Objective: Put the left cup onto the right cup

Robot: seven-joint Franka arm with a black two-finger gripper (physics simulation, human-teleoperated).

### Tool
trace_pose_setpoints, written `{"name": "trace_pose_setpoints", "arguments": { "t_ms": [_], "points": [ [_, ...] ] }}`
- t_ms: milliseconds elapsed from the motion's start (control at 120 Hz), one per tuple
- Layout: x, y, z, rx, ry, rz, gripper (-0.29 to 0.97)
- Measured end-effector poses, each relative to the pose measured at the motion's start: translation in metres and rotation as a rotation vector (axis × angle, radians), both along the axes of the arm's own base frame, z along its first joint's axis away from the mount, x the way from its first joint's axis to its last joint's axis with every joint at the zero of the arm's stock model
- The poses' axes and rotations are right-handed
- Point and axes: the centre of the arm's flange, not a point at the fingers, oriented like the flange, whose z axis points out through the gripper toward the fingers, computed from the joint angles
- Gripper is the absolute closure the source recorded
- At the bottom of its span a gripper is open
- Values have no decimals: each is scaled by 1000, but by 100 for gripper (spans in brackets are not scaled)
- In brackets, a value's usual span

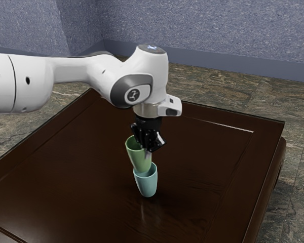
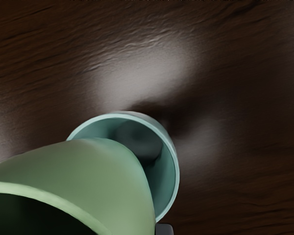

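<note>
Two cups were in play on the dark wooden table (image 1: 61,172), and in the exterior view they were already meeting. The white arm (image 1: 66,83) came in from the exterior view's left and bent straight down over the middle of the tabletop. Its black gripper (image 1: 153,147) was clenched on the green cup (image 1: 136,156), pinching the cup's wall at the rim on the side toward the exterior view's right. The green cup hung tilted, its mouth leaning toward the exterior view's left. Its lower end was dipped into the mouth of the teal cup (image 1: 146,185). The teal cup stood upright on the table, directly beneath the hand. How deep the green cup sat in it, I could not tell.

Over to the wrist view. The green cup (image 2: 73,181) loomed large and close under the hand, its rim sweeping across the near corner. Behind it, the teal cup (image 2: 170,161) showed its round open mouth, partly covered by the green cup's body. The glossy table (image 2: 220,63) lay all around, with a soft patch of glare beyond the teal cup.
</note>
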Motion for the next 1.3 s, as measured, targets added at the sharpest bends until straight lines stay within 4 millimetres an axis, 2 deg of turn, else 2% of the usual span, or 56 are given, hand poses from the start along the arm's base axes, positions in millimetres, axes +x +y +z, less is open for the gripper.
{"name": "trace_pose_setpoints", "arguments": {
  "t_ms": [367,867,1083,1200,1300],
  "points": [
    [7,-10,-4,20,-16,16,78],
    [13,-13,-30,36,5,41,78],
    [10,-14,-28,29,11,62,33],
    [8,-15,-20,29,11,71,19],
    [5,-14,-3,27,0,80,12]
  ]
}}
